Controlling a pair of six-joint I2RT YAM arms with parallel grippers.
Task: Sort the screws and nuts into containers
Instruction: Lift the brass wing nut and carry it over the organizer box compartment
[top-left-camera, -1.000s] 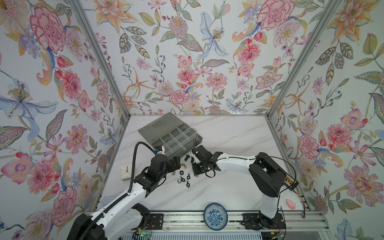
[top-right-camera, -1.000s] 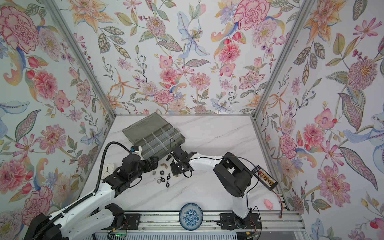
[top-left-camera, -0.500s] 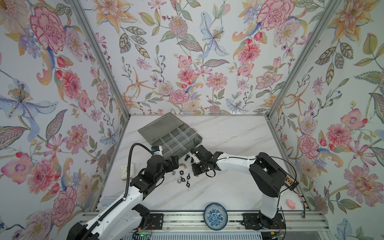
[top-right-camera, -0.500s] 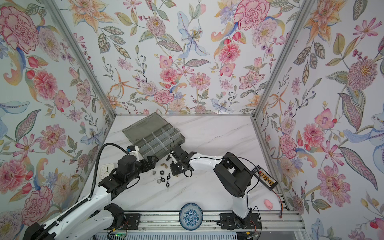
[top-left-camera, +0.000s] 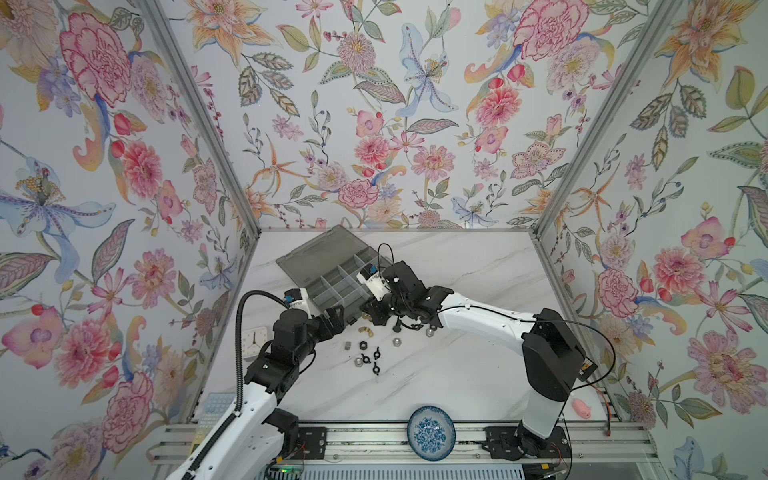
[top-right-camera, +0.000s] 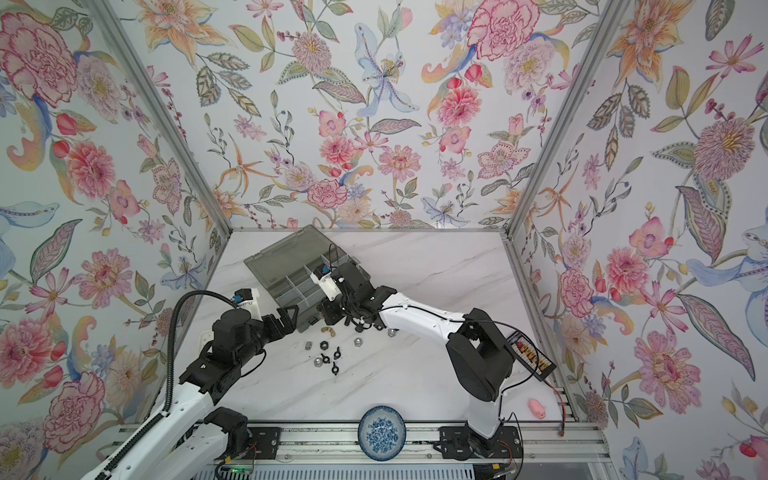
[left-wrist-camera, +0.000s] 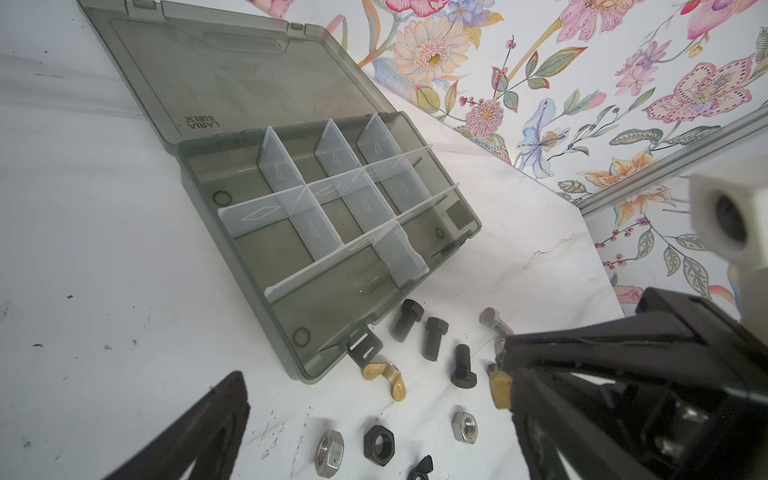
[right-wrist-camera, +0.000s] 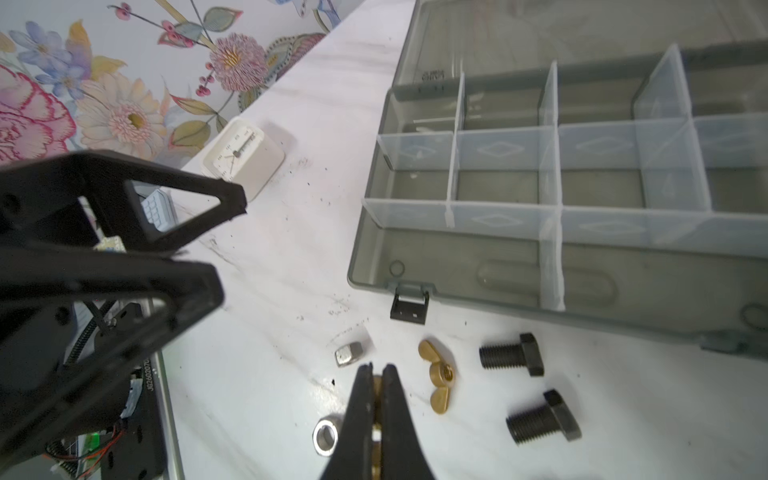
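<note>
Brass shows between the tips of the right tool (right-wrist-camera: 377, 368), which is pinched narrow on a brass wing nut (right-wrist-camera: 377, 390) well above the worktop (right-wrist-camera: 270, 291), close in front of the smoky grey organizer box (right-wrist-camera: 478, 291). The box's compartments look bare. A second brass wing nut (right-wrist-camera: 438, 376) and two black hex bolts (right-wrist-camera: 513, 355) lie loose beside the held one, near the box's front wall. The left tool (top-left-camera: 336, 318) stands wide, holding nothing, by the box's near corner.

The held nut is probably dense and rigid, not breakable. Its smooth metal gives the slim tips little to bite on, so a jolt could swivel it or let it slip out. The flat wing faces, or a hold across the threaded hub, seem surest; the tips hide which they have. The bolts should take best across the shank or hex flats, and being round they may roll.
</note>
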